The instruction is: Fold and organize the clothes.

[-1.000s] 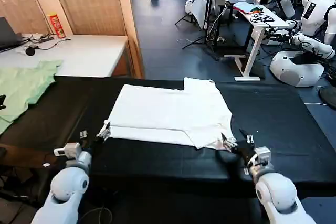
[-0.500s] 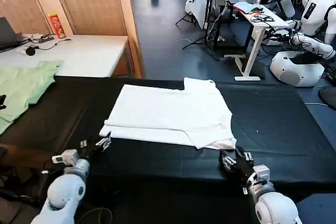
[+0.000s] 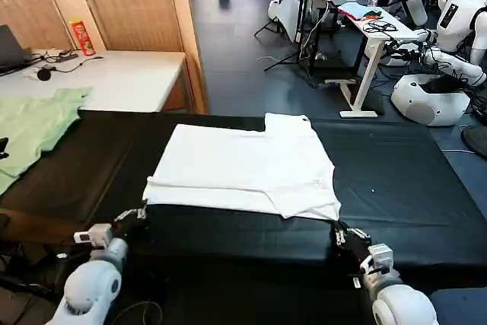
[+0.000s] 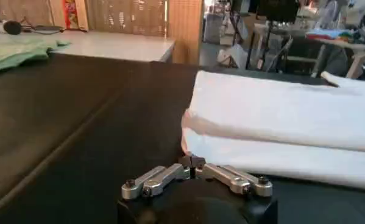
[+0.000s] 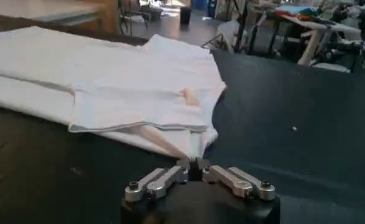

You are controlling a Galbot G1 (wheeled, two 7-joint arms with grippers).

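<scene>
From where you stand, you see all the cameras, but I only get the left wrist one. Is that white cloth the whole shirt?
Observer: No. The head view shows the white T-shirt folded into a broad rectangle, one sleeve poking out at its far edge.
Operator: Is there a second arm?
Observer: Yes, the right gripper sits at the shirt's near right corner, jaws shut on the cloth.
Operator: What's the green thing I glimpse?
Observer: A pale green garment spread at the table's far left.
</scene>
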